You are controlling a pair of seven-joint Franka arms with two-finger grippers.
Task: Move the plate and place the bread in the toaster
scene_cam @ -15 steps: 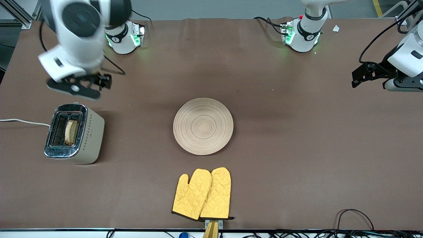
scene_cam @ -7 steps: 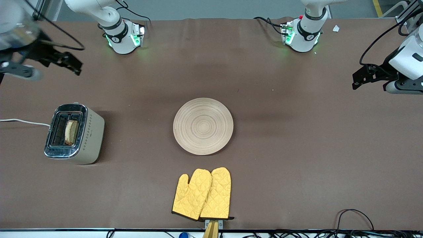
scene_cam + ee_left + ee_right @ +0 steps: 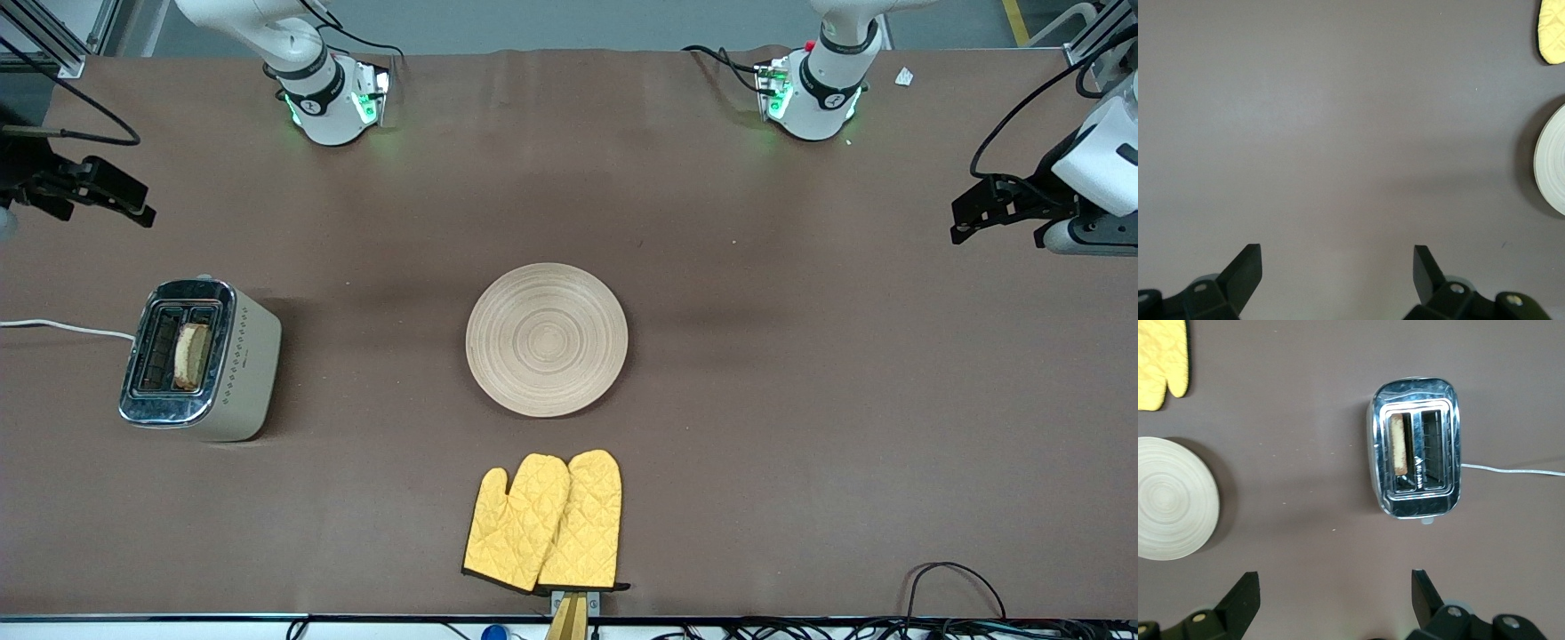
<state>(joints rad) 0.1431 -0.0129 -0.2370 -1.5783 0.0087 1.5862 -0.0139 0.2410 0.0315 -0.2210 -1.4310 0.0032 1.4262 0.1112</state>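
The slice of brown wholegrain bread (image 3: 191,356) stands on edge in one slot of the cream-beige toaster with its shiny chrome top (image 3: 200,360), the slot nearer the middle of the worktop; the other slot looks empty; its long axis runs along the slot, roughly toward and away from the front camera. The toaster sits at the right arm's end of the brown worktop (image 3: 800,373); the round, shallow, light wooden plate with ring grooves (image 3: 547,339) lies bare at the middle, well apart from it, with a pair of yellow quilted oven mitts (image 3: 544,521) nearer the front camera.

Judging by how things lie, both parts of the task look done; any coming move would be a retreat or rest. The right gripper (image 3: 1331,600) hangs high over the worktop's edge at its own end, fingers spread wide and holding nothing; the toaster lies below and ahead of them, so this arm is much the nearer to it. The left gripper (image 3: 1337,272) hangs over bare worktop at the other end, fingers likewise apart and empty, the plate's rim just entering its wrist view.

How deep the bread sits cannot be told; the toaster's lever is not visible; the right gripper is cut off in the front view.
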